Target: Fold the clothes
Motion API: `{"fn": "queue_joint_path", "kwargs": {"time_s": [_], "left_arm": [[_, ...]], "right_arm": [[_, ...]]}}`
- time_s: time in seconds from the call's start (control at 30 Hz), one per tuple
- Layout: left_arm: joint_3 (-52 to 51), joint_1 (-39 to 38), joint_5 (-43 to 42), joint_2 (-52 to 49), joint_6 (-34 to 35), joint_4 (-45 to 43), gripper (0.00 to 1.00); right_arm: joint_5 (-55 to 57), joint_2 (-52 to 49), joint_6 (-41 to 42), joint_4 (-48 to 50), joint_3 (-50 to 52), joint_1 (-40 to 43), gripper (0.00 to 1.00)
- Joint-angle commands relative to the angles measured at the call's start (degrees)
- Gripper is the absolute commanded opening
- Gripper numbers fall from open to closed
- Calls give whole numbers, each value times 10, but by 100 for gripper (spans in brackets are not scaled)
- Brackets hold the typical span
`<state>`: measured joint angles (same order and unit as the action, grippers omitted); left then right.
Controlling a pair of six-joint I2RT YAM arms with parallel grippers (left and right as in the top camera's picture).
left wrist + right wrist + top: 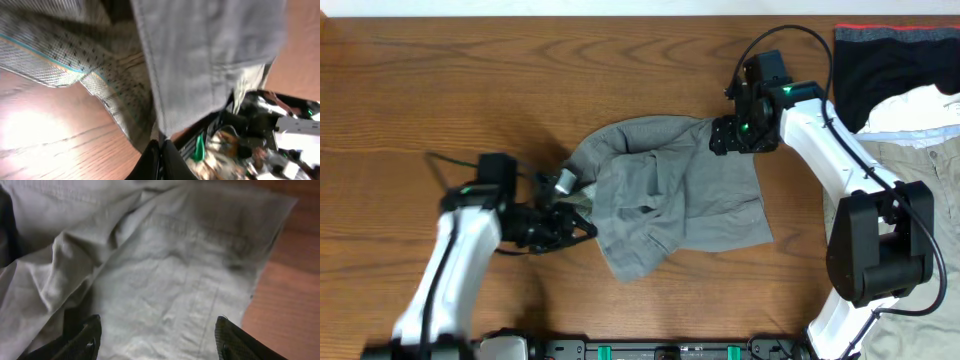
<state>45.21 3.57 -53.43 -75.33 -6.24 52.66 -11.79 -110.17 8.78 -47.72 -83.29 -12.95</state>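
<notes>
Roughly flat, grey shorts (pixel 670 200), long axis left to right

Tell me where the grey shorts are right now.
In the overhead view, the grey shorts lie crumpled mid-table, between the left gripper pinching their left edge and the right gripper open over their upper right corner.

Matt cloth shorts (pixel 680 190), glossy wooden table (pixel 420 80)

Robotics lab bench; wood-grain table (pixel 440 80); left arm (pixel 455 260), right arm (pixel 820 135); spare garments (pixel 910 110) heaped
</notes>
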Motion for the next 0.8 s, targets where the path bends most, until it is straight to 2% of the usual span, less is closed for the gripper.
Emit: {"fn": "queue_joint_path", "kwargs": {"time_s": [0.0,0.17,0.37,0.43,0.6,0.67,0.77], "left_arm": [[13,28,2,67,-14,13,6],[13,43,2,126,-12,30,6],[8,22,70,101,-4,32,8],[0,11,76,80,-3,32,15],[-40,-26,74,4,56,-21,49],[-51,-42,74,-34,78,-46,53],[-54,-57,73,-95,108,-73,53]], "right_arm": [[11,5,9,14,-1,23,72],[10,5,11,25,-1,34,73],[10,5,11,25,-1,33,73],[10,5,11,23,-1,32,73],[9,5,11,19,-1,32,73],[9,5,11,19,-1,32,72],[8,5,11,17,-1,32,72]]}}
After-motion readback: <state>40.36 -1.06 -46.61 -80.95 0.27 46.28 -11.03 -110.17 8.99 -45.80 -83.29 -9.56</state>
